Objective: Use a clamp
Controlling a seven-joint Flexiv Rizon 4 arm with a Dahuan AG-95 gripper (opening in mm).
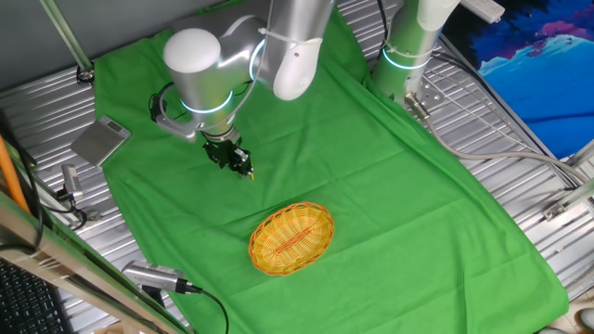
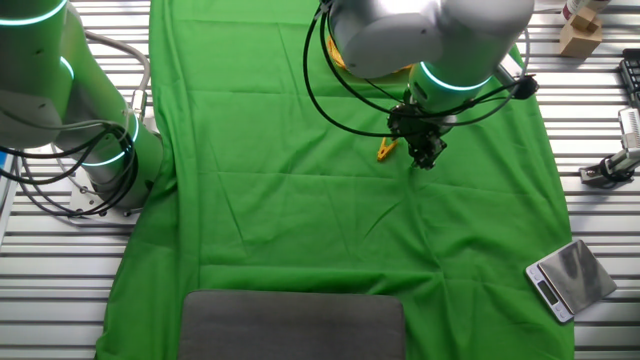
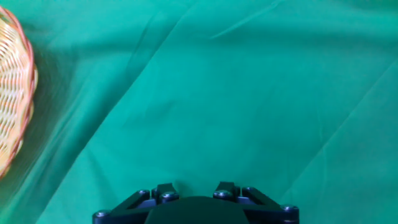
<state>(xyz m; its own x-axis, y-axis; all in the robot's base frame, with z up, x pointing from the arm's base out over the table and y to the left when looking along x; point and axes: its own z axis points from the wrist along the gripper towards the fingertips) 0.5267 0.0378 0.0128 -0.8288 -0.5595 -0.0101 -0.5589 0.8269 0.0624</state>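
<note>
Hand view shows the gripper fingers above the green cloth (image 3: 249,93), with the wicker basket (image 3: 13,93) at the left edge. From the other fixed view, the gripper (image 2: 428,155) hangs low over the cloth, and the yellow-orange clamp (image 2: 386,150) lies just beside it. The fingers are apart.

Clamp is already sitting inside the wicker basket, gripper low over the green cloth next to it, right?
Not inside. The other fixed view shows the clamp lying on the green cloth, just beside the gripper. In one fixed view the wicker basket holds nothing. The gripper is low over the cloth, as you said.
</note>
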